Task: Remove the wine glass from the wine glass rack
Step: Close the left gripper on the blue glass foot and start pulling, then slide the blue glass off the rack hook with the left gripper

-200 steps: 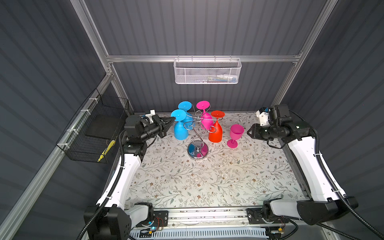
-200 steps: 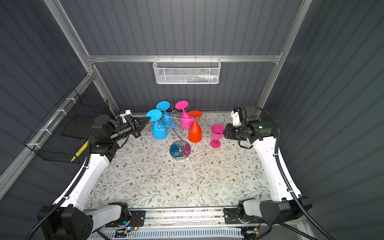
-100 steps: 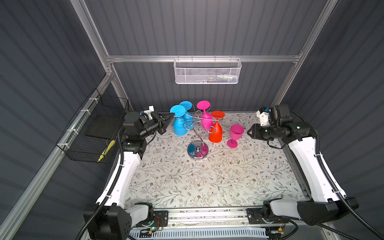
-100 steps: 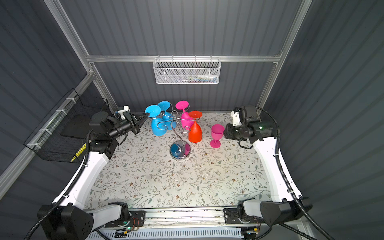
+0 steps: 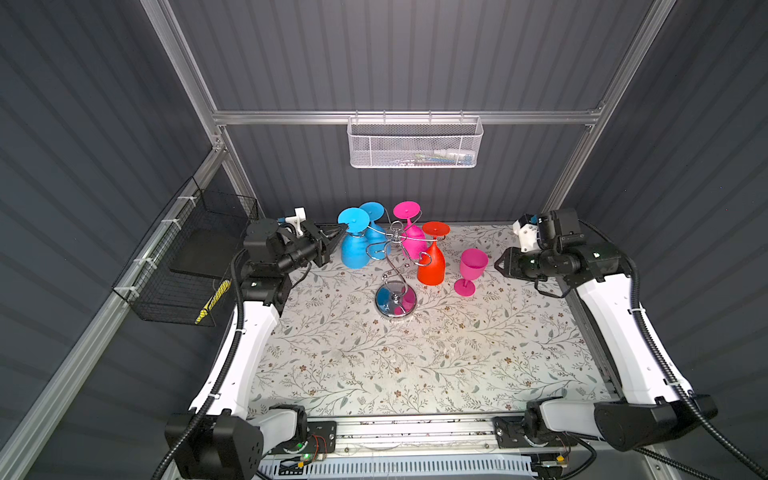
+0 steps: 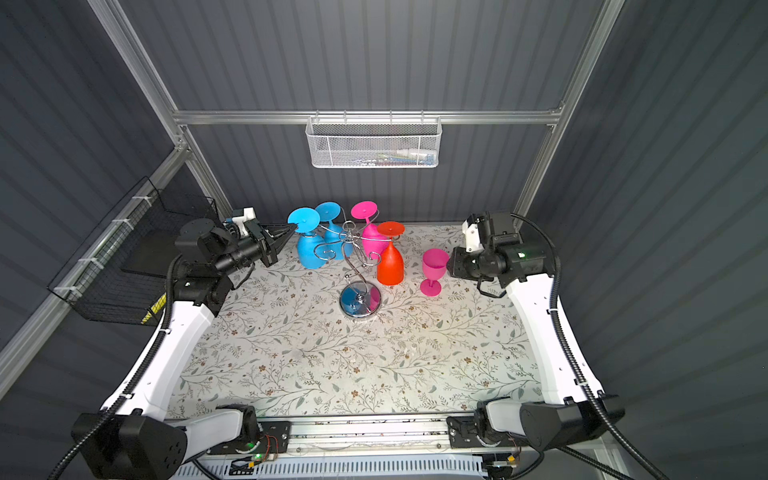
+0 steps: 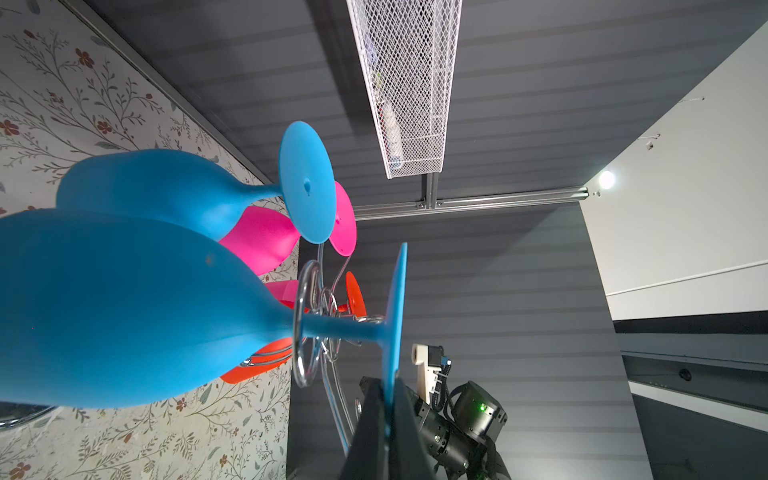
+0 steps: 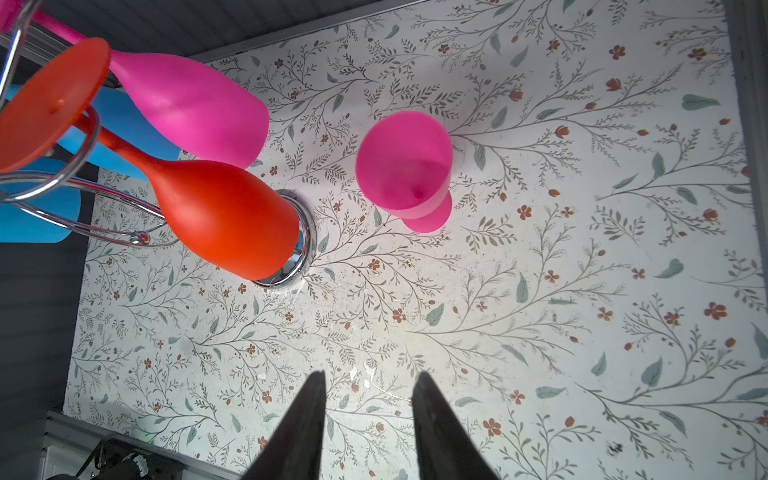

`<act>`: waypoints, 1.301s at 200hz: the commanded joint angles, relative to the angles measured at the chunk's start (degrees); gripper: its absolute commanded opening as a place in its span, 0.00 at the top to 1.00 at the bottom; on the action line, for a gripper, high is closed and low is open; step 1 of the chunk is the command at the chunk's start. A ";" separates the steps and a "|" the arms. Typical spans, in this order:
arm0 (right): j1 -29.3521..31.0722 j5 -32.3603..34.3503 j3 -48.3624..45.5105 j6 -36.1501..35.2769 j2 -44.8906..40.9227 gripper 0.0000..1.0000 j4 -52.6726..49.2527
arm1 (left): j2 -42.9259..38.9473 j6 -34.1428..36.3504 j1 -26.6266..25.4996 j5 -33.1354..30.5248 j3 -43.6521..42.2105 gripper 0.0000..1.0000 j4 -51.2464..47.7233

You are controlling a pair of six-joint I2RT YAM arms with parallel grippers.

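Wine glass rack (image 5: 394, 266) stands mid-counter (image 5: 415, 365), four glasses hanging upside down by their feet. We have the left end effector (image 7: 388, 399) clamped on the foot rim of the nearest blue wine glass (image 5: 353, 241), probably to slide its stem off the scroll arm (its hook is partly hidden). Our right end effector (image 8: 368, 419) hangs open, empty, near an upright pink glass (image 8: 405, 166).
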 commanded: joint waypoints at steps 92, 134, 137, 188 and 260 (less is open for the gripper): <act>-0.27 -1.16 0.39 0.34 0.63 0.62 -0.36 | 3.87 1.26 0.23 0.60 3.84 1.00 4.21; -0.31 -1.16 0.47 0.51 0.71 0.62 -0.52 | 5.12 2.03 -1.37 1.37 5.69 1.00 3.68; -0.31 -1.16 0.48 0.51 0.70 0.62 -0.53 | 5.16 2.16 -1.55 1.43 5.71 1.00 3.56; -0.31 -1.27 0.71 0.65 0.48 0.62 -0.91 | 4.83 2.28 -2.40 2.09 5.42 1.00 2.97; -0.31 -1.34 0.52 0.95 -0.15 0.62 -1.13 | 1.33 1.10 -3.40 2.44 1.48 1.00 1.95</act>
